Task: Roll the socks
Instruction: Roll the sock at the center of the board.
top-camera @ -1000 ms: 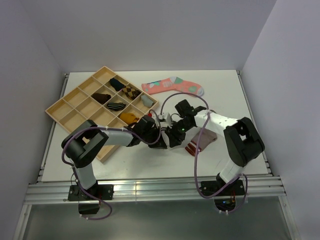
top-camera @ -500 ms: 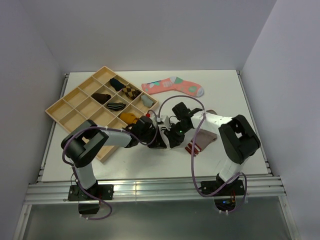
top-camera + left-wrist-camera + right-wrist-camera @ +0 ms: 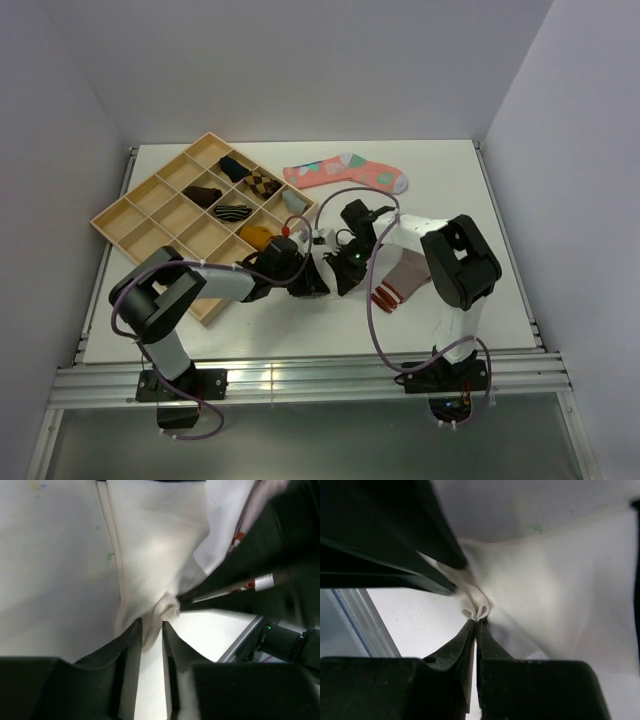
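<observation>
White cotton front and centre: the white ankle sock (image 3: 155, 545) is lying on the worktop (image 3: 470, 190) just off the wooden tray (image 3: 150, 195), on the tray's right-hand near side, and both arms are crowded right over it. Right claw (image 3: 477, 622) is clenched tight on a little pinch of that fabric, and you can see the fold puckered up right at its tips! Over to the left claw (image 3: 150, 627): its jaws stand a narrow gap apart, released, with the sock's bunched end sitting right at the gap. From the left wrist view the right claw's fingers (image 3: 210, 587) come in from the side, nipping the same bunch. A dark edge shows along the sock's far end.

Beyond the two claws, farther from the tray, the taupe-brown sock (image 3: 405, 272) is flat on the worktop, red-striped cuff toward the near edge, partly under the right arm.

Moving out: a coral-pink sock (image 3: 345, 172) with teal and white patches lies stretched out, just beyond the tray's right corner toward the back wall. Inside the tray, several compartments hold bundled socks, among them a mustard one (image 3: 258, 236) in the compartment closest to the claws.
</observation>
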{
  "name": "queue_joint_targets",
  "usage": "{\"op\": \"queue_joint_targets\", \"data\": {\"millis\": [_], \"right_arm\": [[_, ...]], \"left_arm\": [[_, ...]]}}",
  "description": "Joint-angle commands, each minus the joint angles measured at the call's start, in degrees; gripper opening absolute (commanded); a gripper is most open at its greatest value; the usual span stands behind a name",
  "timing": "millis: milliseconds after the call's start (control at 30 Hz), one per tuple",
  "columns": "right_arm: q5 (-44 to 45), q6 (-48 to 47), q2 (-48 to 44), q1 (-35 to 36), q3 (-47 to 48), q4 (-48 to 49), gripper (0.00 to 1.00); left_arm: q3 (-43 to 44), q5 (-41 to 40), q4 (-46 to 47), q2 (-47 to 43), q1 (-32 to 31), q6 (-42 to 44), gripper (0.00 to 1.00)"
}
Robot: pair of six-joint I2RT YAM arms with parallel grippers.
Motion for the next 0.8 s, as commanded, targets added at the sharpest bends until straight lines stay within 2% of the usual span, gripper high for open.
{"op": "queue_joint_targets", "data": {"millis": [0, 167, 300, 500, 767], "right_arm": [[0.48, 1.55, 4.16, -2.67, 3.91, -6.27, 0.06], [0.47, 0.32, 6.89, -4.35, 6.91, -10.94, 0.05], [0.21, 0.49, 8.83, -4.44, 8.76, -13.66, 0.05], [0.12, 1.29, 12.43, -4.79, 12.01, -17.09, 0.05], [-0.32, 1.64, 15.51, -6.02, 15.09, -20.61, 0.05]], "left_arm": [[-2.27, -4.72, 5.20, -6.24, -2.38, 6.48, 0.30], [-4.82, -10.08, 7.04, -11.69, -3.26, 10.69, 0.35], [-6.32, -14.48, 9.51, -13.81, -5.71, 17.35, 0.38], [-7.45, -20.19, 14.95, -11.44, -10.90, 26.41, 0.38], [-5.62, -20.63, 17.07, -5.29, -13.80, 30.56, 0.40]]}}
